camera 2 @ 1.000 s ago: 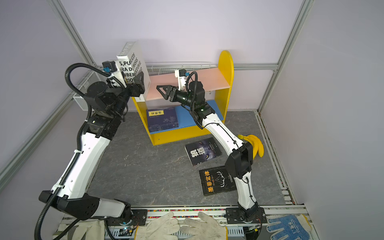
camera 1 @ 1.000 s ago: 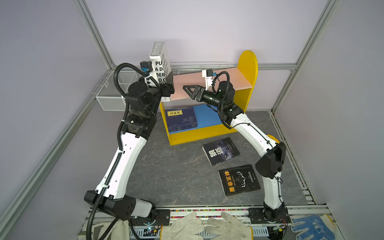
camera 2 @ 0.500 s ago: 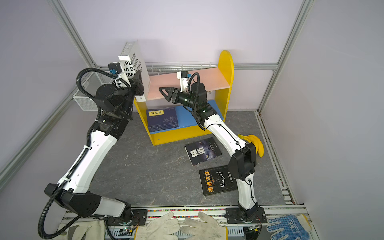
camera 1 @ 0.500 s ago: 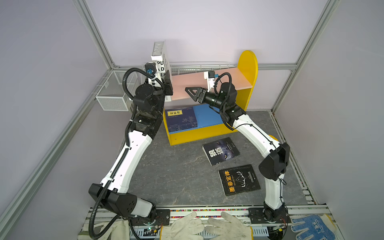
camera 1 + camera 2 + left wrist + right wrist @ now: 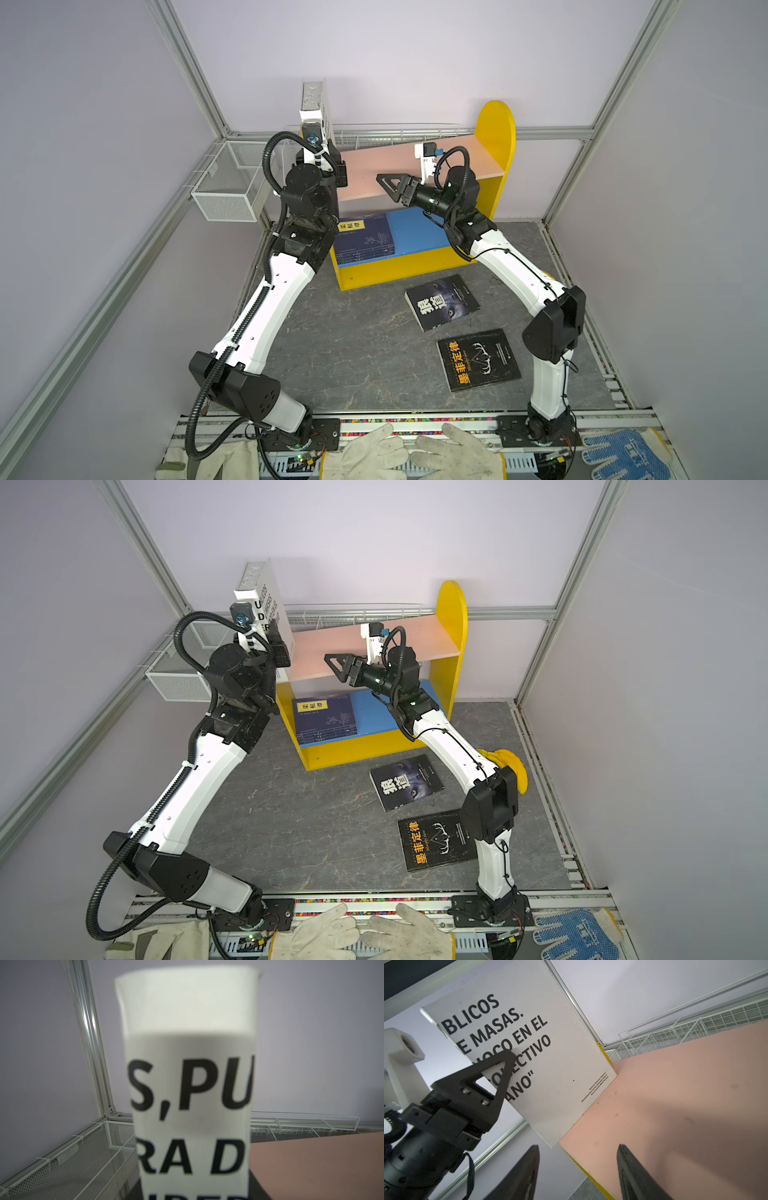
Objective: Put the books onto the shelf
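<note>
The large white paperback with bold black lettering (image 5: 266,600) is stood upright, long axis vertical, at the left end of the pink upper board (image 5: 685,1105) of the small two-tier shelf with yellow round-topped side panels (image 5: 496,137). Its lower edge is set on the board, and one bottom corner juts past the board's front edge. The broad cover is turned along the shelf towards the right gripper. The narrow lettered edge is turned towards the left wrist camera, where the print is blurred by closeness.

The book is held in the left gripper (image 5: 279,648). One black triangular finger (image 5: 500,1068) is laid flat on the cover; the other is hidden behind the book. The left arm is raised steeply from the base rail, with the wrist beside the shelf's left end.

The right gripper (image 5: 384,183) is held level over the pink board and pointed at the cover, its jaws wide apart and empty. The right arm is bent at the elbow and reaches up past the shelf's front.

A stack of thin navy-blue books (image 5: 365,237) lies on the blue lower board (image 5: 419,228). Two black paperbacks (image 5: 442,301) (image 5: 478,359) lie flat on the grey floor in front.
</note>
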`<state>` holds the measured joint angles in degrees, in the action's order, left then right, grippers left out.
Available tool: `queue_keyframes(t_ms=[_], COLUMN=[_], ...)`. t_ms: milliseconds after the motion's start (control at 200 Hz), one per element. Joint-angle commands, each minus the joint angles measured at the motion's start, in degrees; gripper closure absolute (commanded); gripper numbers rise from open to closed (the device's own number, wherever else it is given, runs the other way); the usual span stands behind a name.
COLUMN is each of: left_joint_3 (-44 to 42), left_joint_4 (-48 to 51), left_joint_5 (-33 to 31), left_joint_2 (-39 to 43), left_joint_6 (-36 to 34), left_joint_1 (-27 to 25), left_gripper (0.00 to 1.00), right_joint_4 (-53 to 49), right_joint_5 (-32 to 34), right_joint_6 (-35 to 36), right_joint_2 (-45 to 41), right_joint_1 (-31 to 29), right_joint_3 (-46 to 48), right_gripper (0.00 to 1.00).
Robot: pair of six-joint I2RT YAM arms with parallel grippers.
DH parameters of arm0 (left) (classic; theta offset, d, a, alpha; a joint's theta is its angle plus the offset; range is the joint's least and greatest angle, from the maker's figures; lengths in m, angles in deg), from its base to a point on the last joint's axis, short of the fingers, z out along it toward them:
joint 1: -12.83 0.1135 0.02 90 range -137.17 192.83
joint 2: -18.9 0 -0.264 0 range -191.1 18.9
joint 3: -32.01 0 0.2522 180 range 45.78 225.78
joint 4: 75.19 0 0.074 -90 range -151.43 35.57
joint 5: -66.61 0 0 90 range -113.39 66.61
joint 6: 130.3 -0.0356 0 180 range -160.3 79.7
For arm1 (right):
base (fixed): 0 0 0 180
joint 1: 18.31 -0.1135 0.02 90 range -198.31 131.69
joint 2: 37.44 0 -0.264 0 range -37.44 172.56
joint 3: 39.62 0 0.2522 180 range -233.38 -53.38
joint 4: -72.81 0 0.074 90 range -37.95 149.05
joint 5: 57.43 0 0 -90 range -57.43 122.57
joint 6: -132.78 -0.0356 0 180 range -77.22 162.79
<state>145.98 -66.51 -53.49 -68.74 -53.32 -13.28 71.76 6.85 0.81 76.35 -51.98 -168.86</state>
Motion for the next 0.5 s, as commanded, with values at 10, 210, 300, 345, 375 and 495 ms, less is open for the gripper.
queue_keyframes(t_ms=[10,210,300,345,375,495], left_joint_3=[2.44,2.96,3.53,3.64,3.68,3.51], left_joint_4=[-0.96,-2.31,-2.36,-2.18,-2.13,-1.87], left_joint_5=[-4.76,-8.51,-8.74,-8.78,-8.74,-8.75], left_joint_2=[-1.29,-1.88,-2.58,-2.71,-2.72,-2.46], left_joint_6=[-2.80,-1.91,-2.51,-2.62,-2.57,-2.33], left_joint_1=[0.09,0.00,-0.04,0.00,0.00,-0.06], left_gripper=[0.58,0.60,0.58,0.57,0.57,0.50], right_joint_4=[-0.99,-0.76,-0.76,-0.77,-0.74,-0.76], right_joint_5=[1.65,2.07,1.91,1.86,1.81,1.92], right_joint_6=[-0.26,-0.14,-0.35,-0.38,-0.36,-0.20], right_joint_2=[-1.14,-1.83,-1.90,-1.99,-2.06,-2.73], right_joint_1=[0.96,1.29,1.38,1.34,1.33,1.55], right_joint_3=[1.94,3.24,3.33,3.48,3.60,4.16], right_gripper=[0.37,0.37,0.38,0.38,0.38,0.38])
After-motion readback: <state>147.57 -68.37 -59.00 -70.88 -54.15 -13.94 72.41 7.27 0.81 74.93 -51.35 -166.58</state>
